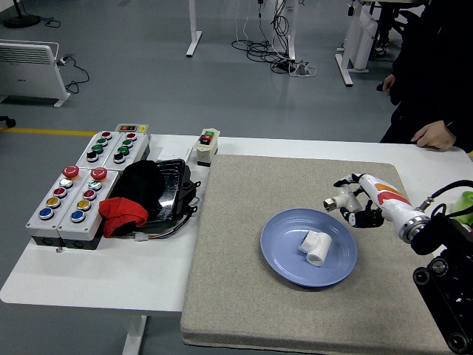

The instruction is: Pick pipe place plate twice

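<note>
A blue plate [284, 262] lies on the beige mat, with a white pipe tee [315, 247] resting in its middle. My right hand [355, 208] hovers just above the plate's far right rim. Its fingers are curled around a second small white pipe fitting [334, 201], whose open end points left. My right arm comes in from the lower right corner. The left arm is out of the picture.
The beige mat [244, 310] covers the table's right half. Left of it sit button boxes [74, 196], a black tray with black and red cloth [140, 196] and a small switch box [207, 145]. A person's hand [436, 136] rests at the far right edge; a green object [464, 201] lies nearby.
</note>
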Controlling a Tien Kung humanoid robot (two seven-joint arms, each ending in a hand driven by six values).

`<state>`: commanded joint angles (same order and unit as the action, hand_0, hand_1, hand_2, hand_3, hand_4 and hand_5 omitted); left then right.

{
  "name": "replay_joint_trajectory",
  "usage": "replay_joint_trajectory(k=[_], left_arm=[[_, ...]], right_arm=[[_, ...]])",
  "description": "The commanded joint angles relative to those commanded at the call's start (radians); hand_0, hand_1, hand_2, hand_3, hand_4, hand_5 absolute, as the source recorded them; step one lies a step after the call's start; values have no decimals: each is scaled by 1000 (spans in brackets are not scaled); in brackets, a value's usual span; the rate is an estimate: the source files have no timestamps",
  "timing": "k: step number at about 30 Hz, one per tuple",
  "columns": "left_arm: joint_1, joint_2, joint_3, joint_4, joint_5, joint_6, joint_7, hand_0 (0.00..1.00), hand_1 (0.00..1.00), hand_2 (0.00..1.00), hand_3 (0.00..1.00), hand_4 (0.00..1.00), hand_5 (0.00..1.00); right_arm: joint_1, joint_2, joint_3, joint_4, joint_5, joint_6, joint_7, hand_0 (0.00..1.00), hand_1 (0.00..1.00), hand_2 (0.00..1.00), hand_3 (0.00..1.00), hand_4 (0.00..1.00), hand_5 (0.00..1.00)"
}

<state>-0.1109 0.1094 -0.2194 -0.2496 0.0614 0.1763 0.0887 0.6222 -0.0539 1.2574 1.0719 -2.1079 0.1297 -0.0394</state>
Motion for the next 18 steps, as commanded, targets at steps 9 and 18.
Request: replay_joint_trajectory(k=[9, 18], left_arm=[[-2, 0, 4, 0, -9, 1, -2, 622, 585, 519, 586, 269, 998], [-4, 1, 5, 0, -9, 1, -3, 623, 586, 518, 588, 266, 998]], right_arm=[[53, 50, -173, -29, 51, 15, -10, 336, 429, 476, 582, 425, 35], [72, 54, -247, -71, -4, 52, 4, 973, 914, 998, 998, 775, 225]])
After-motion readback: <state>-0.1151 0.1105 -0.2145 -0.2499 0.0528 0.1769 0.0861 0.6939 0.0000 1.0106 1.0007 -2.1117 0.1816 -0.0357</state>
